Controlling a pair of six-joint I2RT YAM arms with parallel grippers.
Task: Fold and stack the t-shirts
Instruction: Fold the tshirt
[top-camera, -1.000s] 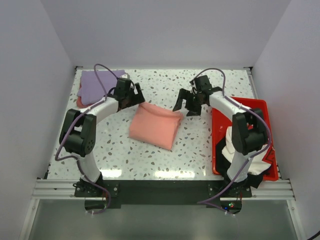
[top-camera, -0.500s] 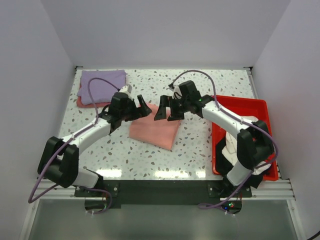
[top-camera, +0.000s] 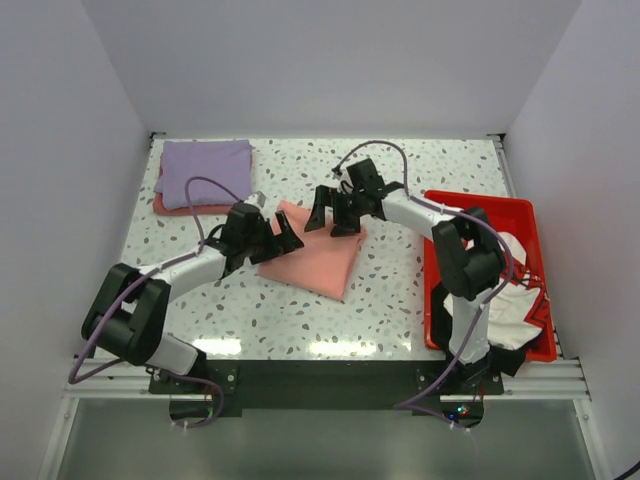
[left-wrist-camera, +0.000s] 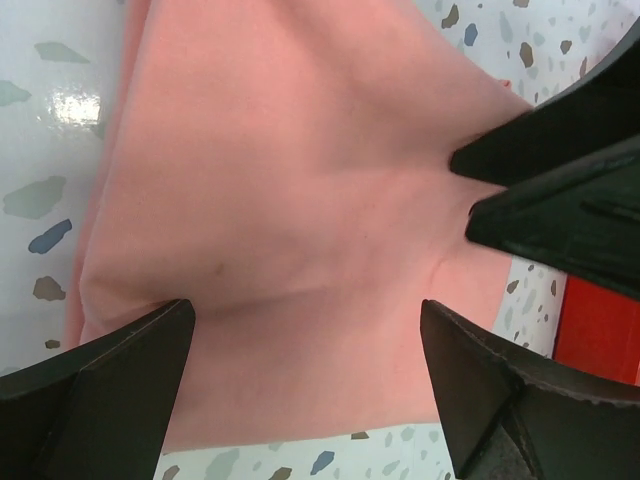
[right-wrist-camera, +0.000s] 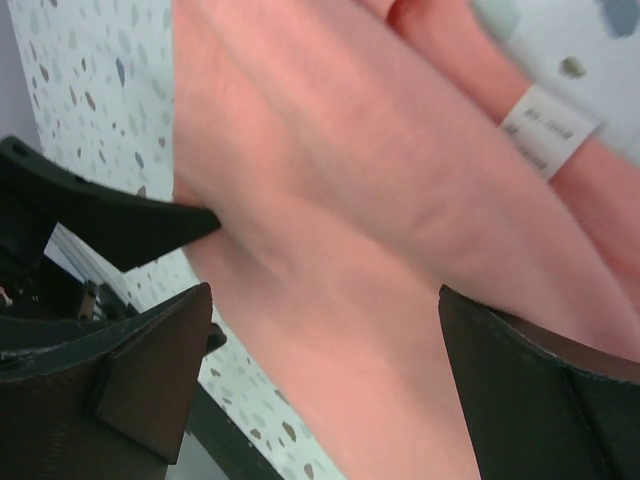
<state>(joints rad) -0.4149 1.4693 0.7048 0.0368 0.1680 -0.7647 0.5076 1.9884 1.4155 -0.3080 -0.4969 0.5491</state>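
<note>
Salmon-pink t-shirt lies folded at approx. table centre in top view, flat, with its corners skewed off the table edges. Left gripper sits at the shirt's 10 o'clock edge and right gripper at its 12 o'clock corner, the two close together. Left wrist view: left gripper has jaws spread wide, nothing clamped, pink cloth filling the gap; right arm's fingers show at 3 o'clock. Right wrist view: right gripper also spread wide over the shirt, nothing pinched; a white label shows at 1 o'clock. Fingertip contact w/ cloth: cannot tell for either. Lavender t-shirt is folded at the table's 10 o'clock corner, on top of a pinkish item. Red tray stands at 3 o'clock w/ a white garment inside.
</note>
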